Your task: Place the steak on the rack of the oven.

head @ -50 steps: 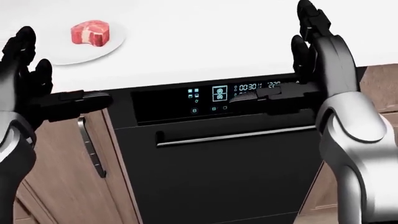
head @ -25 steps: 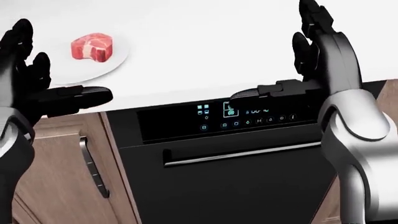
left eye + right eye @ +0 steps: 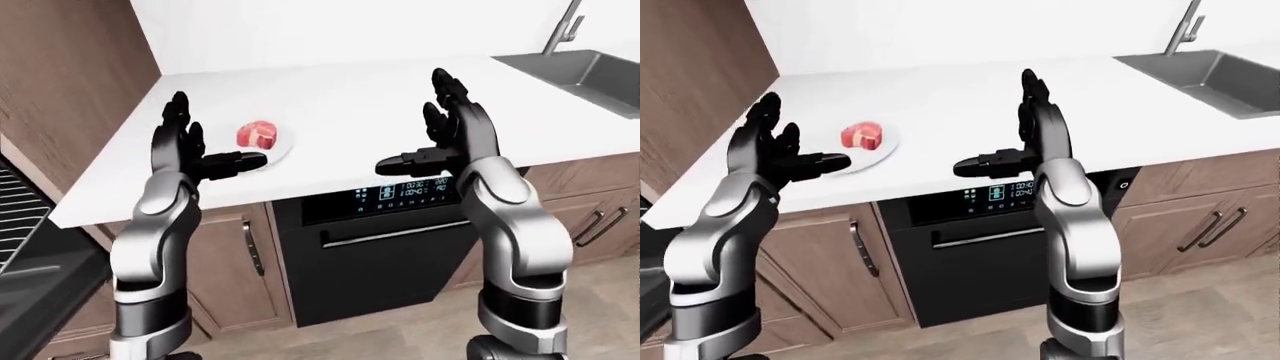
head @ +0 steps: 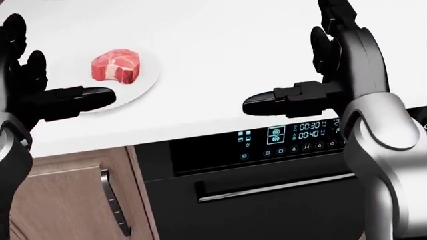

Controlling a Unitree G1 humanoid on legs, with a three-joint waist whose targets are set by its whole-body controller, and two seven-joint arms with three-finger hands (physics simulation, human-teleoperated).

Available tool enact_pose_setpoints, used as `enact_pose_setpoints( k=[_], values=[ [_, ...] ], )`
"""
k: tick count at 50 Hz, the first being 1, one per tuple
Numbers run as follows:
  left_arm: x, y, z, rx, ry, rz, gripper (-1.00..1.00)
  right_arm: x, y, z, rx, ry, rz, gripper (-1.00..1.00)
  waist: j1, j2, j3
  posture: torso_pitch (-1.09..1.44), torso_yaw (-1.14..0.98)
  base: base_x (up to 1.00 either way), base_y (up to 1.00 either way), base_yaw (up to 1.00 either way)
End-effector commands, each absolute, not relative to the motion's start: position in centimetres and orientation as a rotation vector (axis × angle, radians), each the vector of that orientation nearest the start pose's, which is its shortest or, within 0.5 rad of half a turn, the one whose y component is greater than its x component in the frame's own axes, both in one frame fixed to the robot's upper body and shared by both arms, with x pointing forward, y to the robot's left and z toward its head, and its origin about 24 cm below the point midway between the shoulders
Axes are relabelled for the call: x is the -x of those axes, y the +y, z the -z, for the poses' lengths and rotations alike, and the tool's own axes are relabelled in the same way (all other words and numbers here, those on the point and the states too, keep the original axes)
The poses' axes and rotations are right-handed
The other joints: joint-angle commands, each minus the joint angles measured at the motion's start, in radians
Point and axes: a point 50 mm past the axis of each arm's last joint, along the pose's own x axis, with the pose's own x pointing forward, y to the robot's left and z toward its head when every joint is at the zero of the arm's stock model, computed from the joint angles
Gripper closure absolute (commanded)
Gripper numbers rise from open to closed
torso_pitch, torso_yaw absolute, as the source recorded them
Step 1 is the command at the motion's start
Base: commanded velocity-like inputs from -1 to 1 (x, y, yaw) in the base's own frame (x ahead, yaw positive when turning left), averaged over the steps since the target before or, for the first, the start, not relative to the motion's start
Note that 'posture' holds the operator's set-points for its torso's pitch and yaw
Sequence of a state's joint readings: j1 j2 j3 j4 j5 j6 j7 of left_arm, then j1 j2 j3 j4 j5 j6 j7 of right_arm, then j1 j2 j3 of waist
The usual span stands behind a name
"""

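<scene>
- Head view shows the steak (image 4: 116, 65) lying on a white plate (image 4: 148, 79) on the white counter (image 4: 214, 45), toward the upper left of the picture.
- Left robot hand (image 4: 40, 75) is raised just left of the plate, fingers spread and one finger stretched toward the plate's rim; it grips nothing.
- Right robot hand (image 4: 320, 65) stands upright over the counter's edge at the right, well apart from the steak, fingers open and empty, thumb pointing left.
- Below the counter sits a black appliance with a lit control panel (image 4: 287, 137) and a long bar handle (image 4: 274, 187); its door is closed.
- A wooden cabinet door with a dark handle (image 4: 114, 202) lies left of the appliance.
- Left-eye view shows a sink (image 3: 590, 75) and faucet (image 3: 565, 26) at the far right.
- At that view's left edge is what looks like a wire rack (image 3: 18, 217), only partly seen.
</scene>
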State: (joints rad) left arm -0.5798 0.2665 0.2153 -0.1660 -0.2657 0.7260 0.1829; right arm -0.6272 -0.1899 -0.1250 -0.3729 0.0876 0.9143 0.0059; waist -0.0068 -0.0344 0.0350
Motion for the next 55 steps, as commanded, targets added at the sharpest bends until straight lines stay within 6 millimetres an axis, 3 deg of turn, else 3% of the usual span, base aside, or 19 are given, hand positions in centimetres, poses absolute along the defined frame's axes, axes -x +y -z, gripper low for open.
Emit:
enact_pose_setpoints(
  k=[1,4,8,10,12,13,14,16,20,23,26,27,28,29,30,32,34,37,55],
  values=[
    [-32.37,20.33,-21.15,0.042,-0.127,-0.172,-1.00,-30.81,-15.62,-23.47,0.089,-0.159,-0.036,-1.00,0.009,-0.015,-0.027,0.00,0.00,0.15,0.22,0.00],
    [-32.41,20.40,-21.09,0.043,-0.127,-0.174,-1.00,-30.85,-15.47,-23.45,0.091,-0.158,-0.040,-1.00,0.004,-0.010,-0.035,0.00,0.00,0.15,0.22,0.00],
    [-32.34,20.35,-21.11,0.042,-0.127,-0.173,-1.00,-30.91,-15.37,-23.51,0.091,-0.158,-0.043,-1.00,-0.002,0.033,-0.017,0.00,0.00,0.14,0.22,0.00],
    [-32.36,20.34,-21.29,0.043,-0.127,-0.173,-1.00,-30.96,-15.40,-23.58,0.091,-0.159,-0.042,-1.00,-0.008,0.076,-0.019,0.00,0.00,0.14,0.22,0.00],
    [-32.30,20.34,-21.27,0.042,-0.126,-0.174,-1.00,-30.97,-15.39,-23.56,0.092,-0.159,-0.042,-1.00,-0.008,0.156,-0.045,0.00,0.00,0.15,0.23,0.00],
    [-32.35,20.37,-21.19,0.041,-0.126,-0.174,-1.00,-30.94,-15.40,-23.59,0.091,-0.160,-0.041,-1.00,-0.002,0.101,-0.028,0.00,0.00,0.14,0.23,0.00],
    [-32.38,20.38,-21.18,0.042,-0.126,-0.174,-1.00,-30.92,-15.41,-23.58,0.091,-0.160,-0.041,-1.00,-0.005,0.120,-0.026,0.00,0.00,0.15,0.22,0.00],
    [-32.44,20.37,-21.18,0.042,-0.127,-0.173,-1.00,-30.85,-15.35,-23.72,0.092,-0.162,-0.042,-1.00,0.003,0.105,-0.033,0.00,0.00,0.14,0.21,0.00],
    [-32.51,20.33,-21.24,0.042,-0.128,-0.173,-1.00,-30.94,-15.42,-23.64,0.092,-0.162,-0.041,-1.00,0.006,0.064,-0.023,0.00,0.00,0.14,0.22,0.00],
    [-32.47,20.32,-21.22,0.042,-0.127,-0.173,-1.00,-30.98,-15.42,-23.60,0.092,-0.161,-0.042,-1.00,0.010,0.025,-0.019,0.00,0.00,0.14,0.22,0.00],
    [-32.51,20.26,-21.14,0.043,-0.126,-0.172,-1.00,-31.00,-15.43,-23.61,0.094,-0.162,-0.042,-1.00,0.014,-0.036,-0.026,0.00,0.00,0.14,0.17,0.00],
    [-32.48,20.24,-21.22,0.042,-0.126,-0.172,-1.00,-31.03,-15.46,-23.62,0.093,-0.164,-0.041,-1.00,0.008,0.013,-0.024,0.00,0.00,0.11,0.02,0.00],
    [-32.40,20.20,-21.38,0.043,-0.126,-0.172,-1.00,-31.03,-15.46,-23.67,0.092,-0.164,-0.040,-1.00,0.010,0.006,-0.027,0.00,0.00,0.07,0.00,0.00],
    [-32.38,20.19,-21.41,0.043,-0.126,-0.172,-1.00,-31.02,-15.45,-23.69,0.092,-0.164,-0.040,-1.00,0.007,0.013,-0.013,0.00,0.00,0.04,0.00,0.00],
    [-32.37,20.15,-21.34,0.043,-0.126,-0.171,-1.00,-31.01,-15.44,-23.75,0.092,-0.165,-0.039,-1.00,0.006,0.019,-0.018,0.00,0.00,0.00,0.00,0.00],
    [-32.41,20.15,-21.17,0.044,-0.125,-0.171,-1.00,-31.00,-15.36,-23.74,0.092,-0.163,-0.040,-1.00,0.004,0.056,-0.028,0.00,0.00,0.00,0.00,0.00],
    [-32.44,20.18,-21.19,0.044,-0.126,-0.171,-1.00,-31.06,-15.45,-23.75,0.090,-0.166,-0.038,-1.00,0.000,0.047,-0.018,0.00,0.00,0.00,0.00,0.00],
    [-32.46,20.18,-21.19,0.044,-0.127,-0.172,-1.00,-31.07,-15.41,-23.63,0.090,-0.166,-0.037,-1.00,-0.001,0.046,-0.032,0.00,0.00,0.00,0.00,0.00],
    [-32.33,20.18,-21.10,0.042,-0.127,-0.170,-1.00,-30.95,-15.42,-23.58,0.098,-0.166,-0.035,-1.00,0.008,0.040,-0.030,0.00,0.00,0.00,0.00,0.00]
  ],
)
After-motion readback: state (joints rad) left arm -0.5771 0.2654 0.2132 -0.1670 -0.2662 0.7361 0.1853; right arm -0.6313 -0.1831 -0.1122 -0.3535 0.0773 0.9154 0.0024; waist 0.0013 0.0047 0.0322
